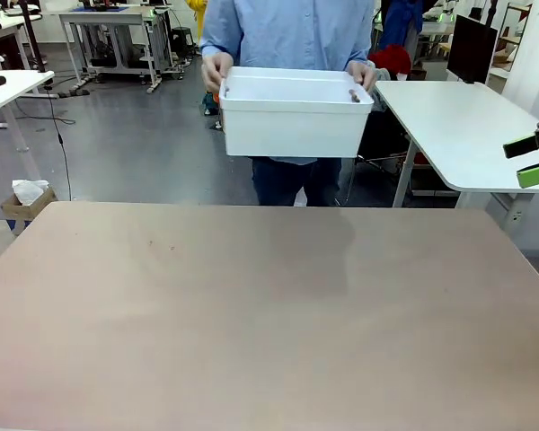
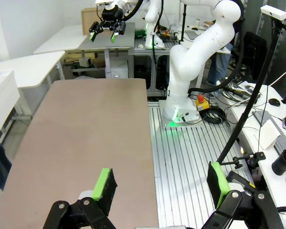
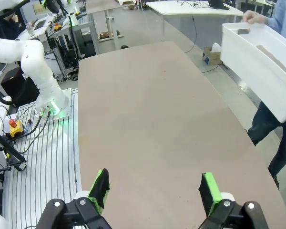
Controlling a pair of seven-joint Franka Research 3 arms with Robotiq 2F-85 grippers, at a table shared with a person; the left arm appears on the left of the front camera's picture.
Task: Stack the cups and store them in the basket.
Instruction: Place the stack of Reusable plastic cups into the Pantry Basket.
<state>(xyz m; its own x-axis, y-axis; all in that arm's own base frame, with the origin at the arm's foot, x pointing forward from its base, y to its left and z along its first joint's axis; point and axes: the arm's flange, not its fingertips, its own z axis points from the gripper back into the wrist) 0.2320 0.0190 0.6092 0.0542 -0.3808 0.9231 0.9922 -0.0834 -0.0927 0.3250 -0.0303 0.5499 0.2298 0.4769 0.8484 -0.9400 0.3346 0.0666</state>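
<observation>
Both end effectors are released and hold nothing. The right end effector (image 3: 152, 191) hangs over the near edge of the desk (image 3: 152, 119) with its green pads spread wide, and in the front view it (image 1: 532, 162) pokes in at the right edge, above and beyond the desk's far right corner. The left end effector (image 2: 159, 183) is likewise spread; one pad sits over the desk's edge, the other over the ribbed metal floor plate (image 2: 190, 157) beside it.

The basket (image 1: 292, 121) is off the desk. A person (image 1: 287, 31) standing beyond the far edge holds it up in the air with a hand (image 1: 216, 70) at each end of the rim. From the right wrist it (image 3: 260, 62) appears tilted, beyond the desk's far side. A small dark shape lies at the rim by the person's other hand (image 1: 363, 75); I cannot tell what it is. No cup can be made out, so stacking has not begun, as far as I can judge.

The risks follow from that. If the basket comes down near the middle of the far edge, either arm reaching in early could meet the person's hands or knock the wall. If it lands close to the edge, a push from a cup being lowered could slide it off. Waiting for the hands to withdraw looks safest.
</observation>
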